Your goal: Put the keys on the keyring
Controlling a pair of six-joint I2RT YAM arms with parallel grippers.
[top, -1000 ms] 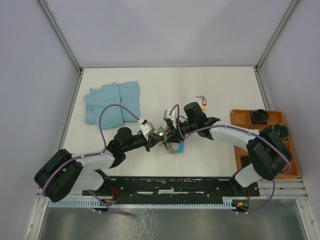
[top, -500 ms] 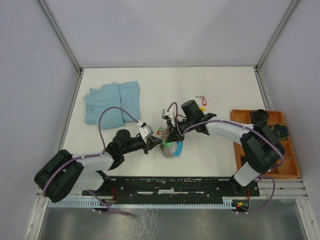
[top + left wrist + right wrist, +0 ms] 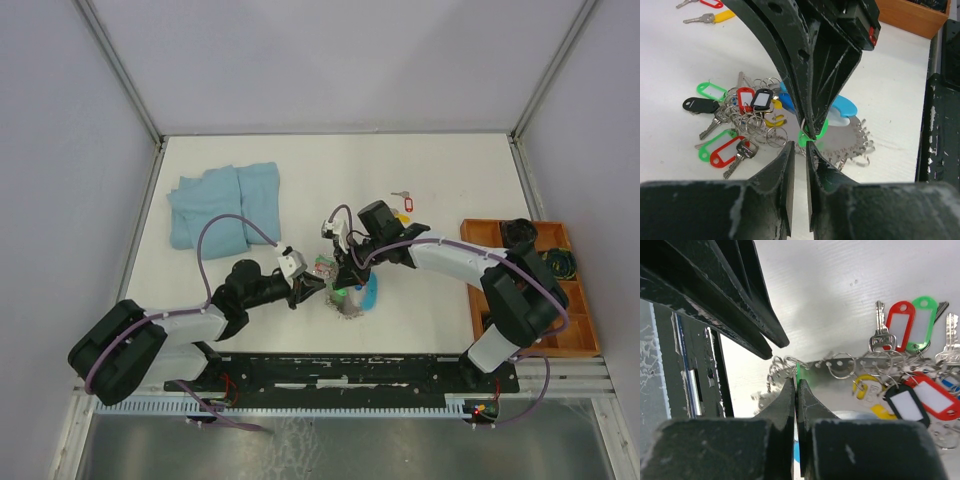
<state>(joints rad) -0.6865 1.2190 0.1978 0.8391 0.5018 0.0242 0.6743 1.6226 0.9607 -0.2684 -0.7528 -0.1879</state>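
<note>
Left wrist view: left gripper (image 3: 800,146) jaws stood slightly apart, holding nothing.
Right gripper (image 3: 810,134): pinched together on green tag (image 3: 820,128), just ahead of the left fingertips.
Keys (image 3: 737,117): ringed bunch lay on table (image 3: 890,80), beside both grippers.
Obstruction: right gripper body covered part of toothed metal plate (image 3: 857,145) and blue plastic piece (image 3: 842,107).
Surroundings: two loose keys (image 3: 402,205), blue cloth (image 3: 225,205) and orange tray (image 3: 485,224) lay well apart.

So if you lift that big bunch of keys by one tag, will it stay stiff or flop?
Probably flop: the bunch of keys looks like many pieces hung on loose rings, so they would likely dangle. It may feel heavy for its size, since the keys look metal. Pushed, it should slide, not roll.
</note>
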